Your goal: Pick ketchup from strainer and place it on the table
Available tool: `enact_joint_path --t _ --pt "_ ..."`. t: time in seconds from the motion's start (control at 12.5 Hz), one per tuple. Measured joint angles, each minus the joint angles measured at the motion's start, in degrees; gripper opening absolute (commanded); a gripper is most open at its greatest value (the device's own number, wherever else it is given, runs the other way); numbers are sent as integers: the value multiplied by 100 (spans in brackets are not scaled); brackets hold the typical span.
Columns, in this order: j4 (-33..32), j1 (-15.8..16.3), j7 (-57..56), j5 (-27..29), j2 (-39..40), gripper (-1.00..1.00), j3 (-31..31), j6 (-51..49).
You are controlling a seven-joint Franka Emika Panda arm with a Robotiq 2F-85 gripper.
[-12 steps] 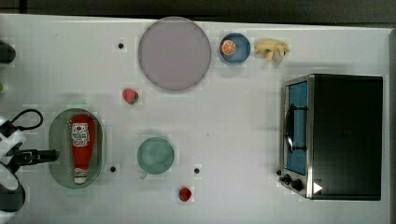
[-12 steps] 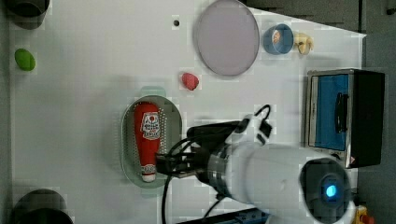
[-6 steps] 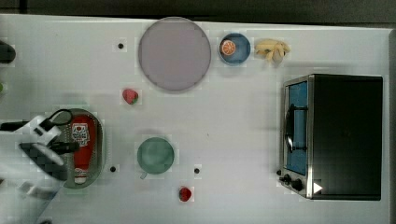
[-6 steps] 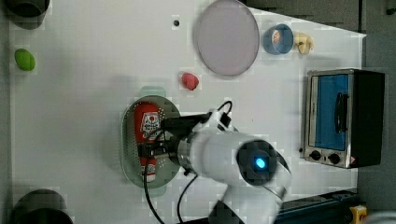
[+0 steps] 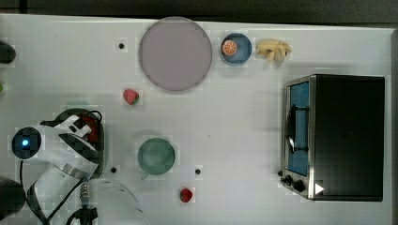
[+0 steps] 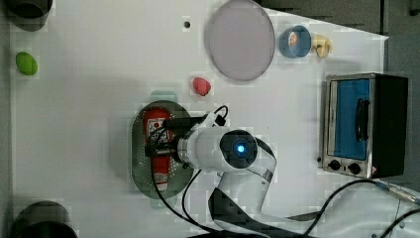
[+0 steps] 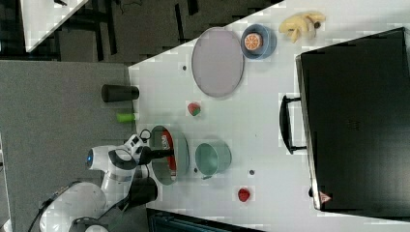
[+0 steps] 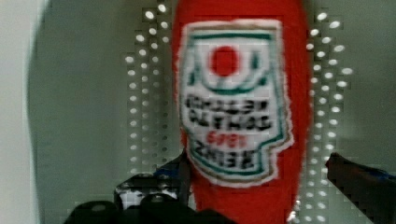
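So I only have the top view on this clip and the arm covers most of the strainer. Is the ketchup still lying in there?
Observer: Yes. In the left view the ketchup lies lengthwise inside the strainer.
Operator: Has the gripper closed on it?
Observer: No. In the wrist view the gripper is open, with one dark finger on either side of the bottle's body.
Operator: Which way up is the bottle?
Observer: Label up; the wrist view shows the white-and-red label facing the camera.
Operator: And under it?
Observer: The strainer's perforated bottom, with rows of holes along both sides of the bottle.
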Motion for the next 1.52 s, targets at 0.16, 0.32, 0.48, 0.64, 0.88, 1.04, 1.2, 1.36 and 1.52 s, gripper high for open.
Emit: enact_joint_path --t 0.16,0.32,0.48,0.64,0.88,1.04,1.2,1.36,1.52 --pt "45 1 143 -108 78 91 -20 56" --pt "157 45 240 -127 112 43 -8 92" --pt "246 92 258 -262 109 21 -14 129" --pt "246 99 334 -329 106 21 0 159" --pt "157 -21 371 -245 -196 21 154 -157" --pt "112 -110 403 457 -683 21 271 -414" --pt "56 -304 404 1220 -1360 21 504 -666" --pt "213 -394 404 1414 -2070 21 635 -1172" --pt "431 -407 336 1566 -2526 21 683 -1595"
